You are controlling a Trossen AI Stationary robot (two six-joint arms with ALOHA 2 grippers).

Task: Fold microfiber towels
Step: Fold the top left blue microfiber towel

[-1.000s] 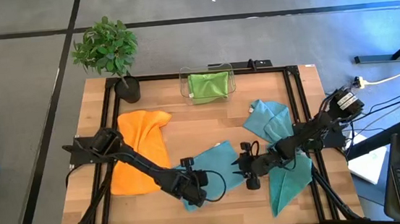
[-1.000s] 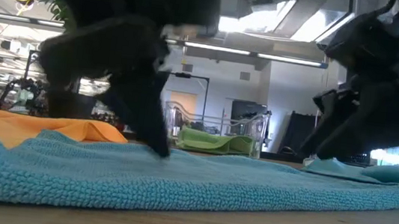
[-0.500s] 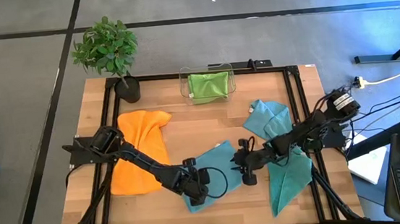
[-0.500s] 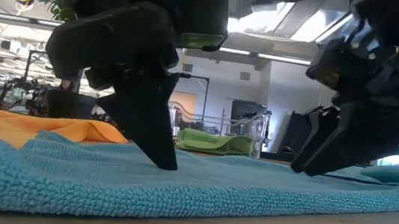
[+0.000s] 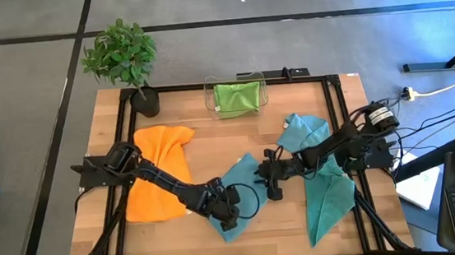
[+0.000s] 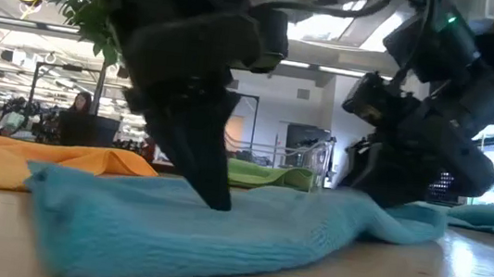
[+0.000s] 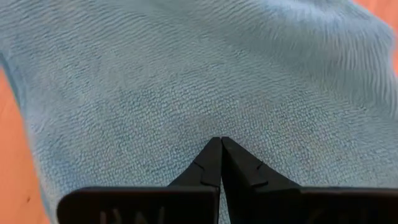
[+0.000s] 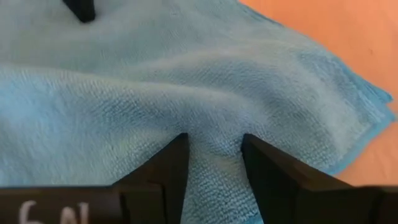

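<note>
Bunched inward now, the teal towel [image 5: 237,194] humps up as the right claw [image 5: 270,176], parted, pushes its edge; left claw [image 5: 223,213] closed, pinning it.

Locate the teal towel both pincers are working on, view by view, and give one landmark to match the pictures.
High view: teal towel at the table's front centre, between the arms.
Low view: it spans the foreground.
Left wrist view: it fills the picture.
Right wrist view: it covers most of the picture.
Shared landmark: the left pincer, shut, tip pressed onto the towel.
</note>
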